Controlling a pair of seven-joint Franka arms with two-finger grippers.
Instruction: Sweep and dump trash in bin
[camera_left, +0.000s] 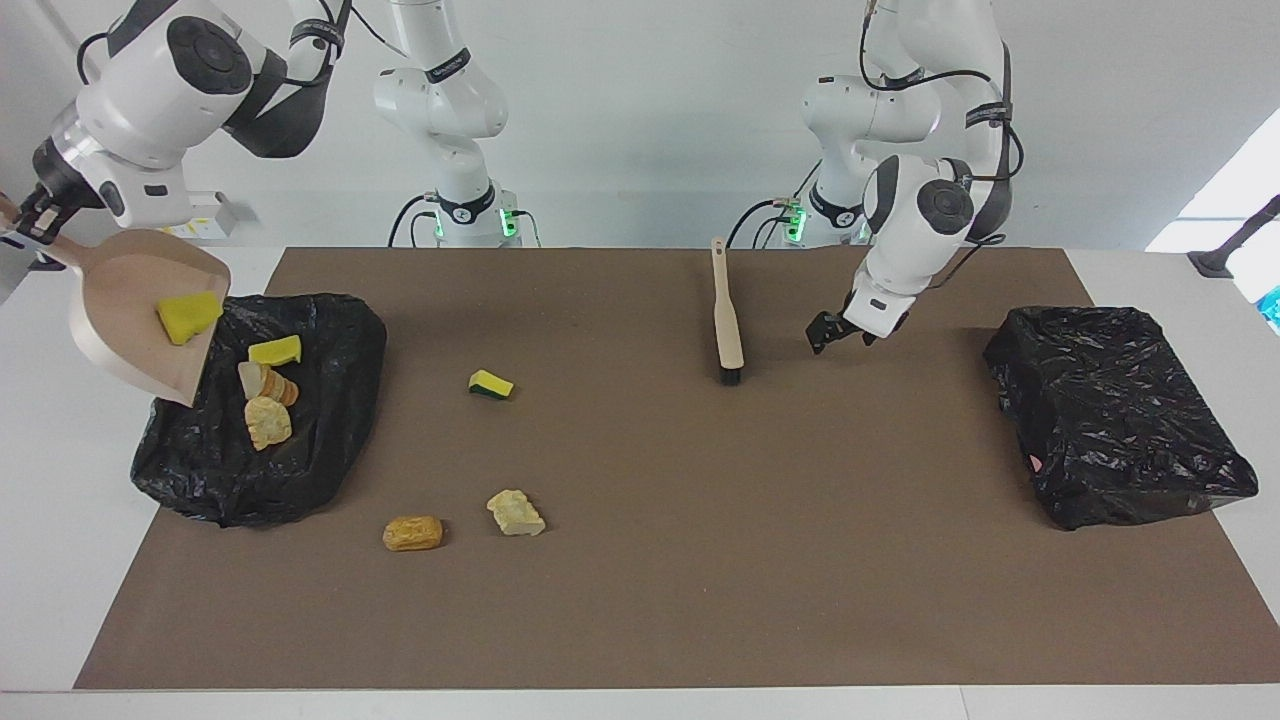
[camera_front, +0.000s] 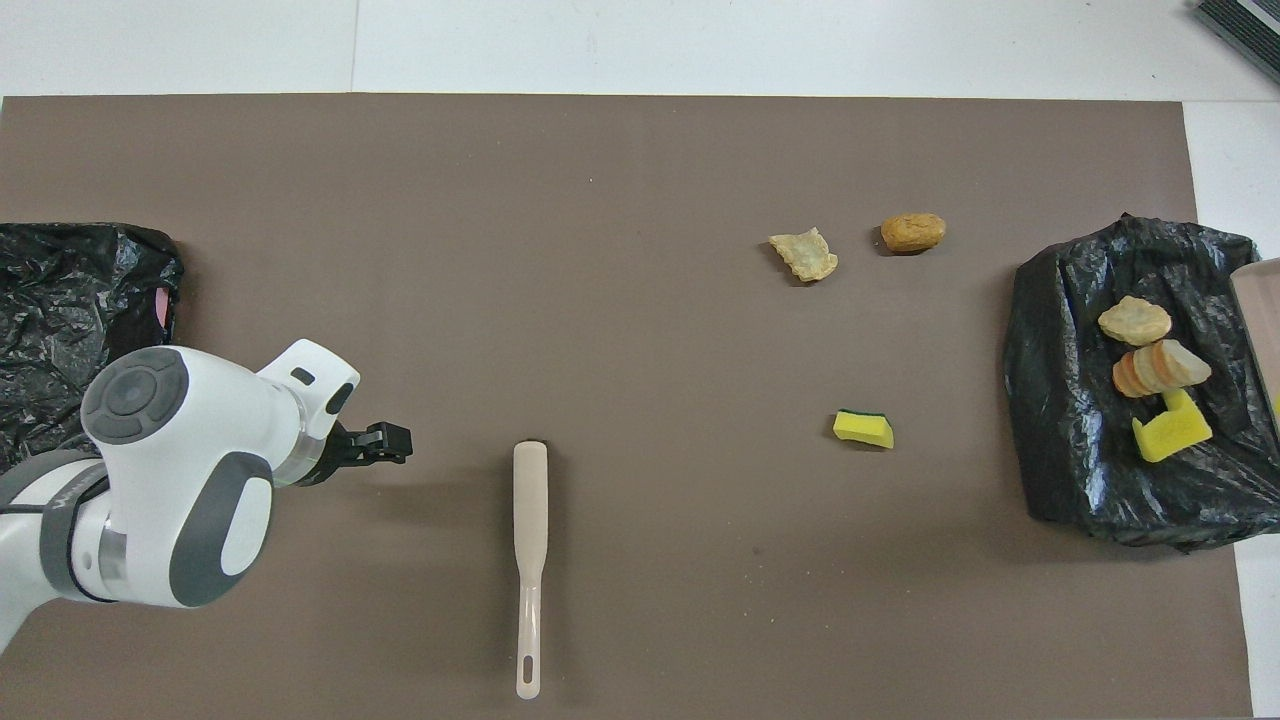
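Seven scraps of trash are showing. Right gripper (camera_left: 20, 215) is clamping the handle of the beige dustpan (camera_left: 120, 310), fingers closed on it, and is holding it tilted steeply over the black bin bag (camera_left: 320, 440) at the right arm's end of the table. One yellow sponge piece (camera_left: 190, 315) is sitting in the pan near its lower lip. Three scraps are lying on the bag just beside that lip: a yellow sponge wedge (camera_left: 275, 350), a sliced bread chunk (camera_left: 268, 383) touching it, and a cream chunk (camera_left: 268, 422) farther from the robots.

Three more scraps are lying on the brown mat (camera_left: 700, 560), off the bag. Yellow-green sponge (camera_left: 490, 384) is sitting between the bag and the brush. Orange bread roll (camera_left: 412, 533) and a pale crumpled chunk (camera_left: 516, 512) are lying near each other, farther from the robots than the sponge.

Left gripper (camera_left: 835, 335) is hanging open and empty, low over the mat, between the beige brush (camera_left: 727, 320) and the second black bag (camera_left: 1110, 420) at the left arm's end. It is not touching either. Brush is lying flat on the mat, bristle end pointing away from the robots, handle toward them.
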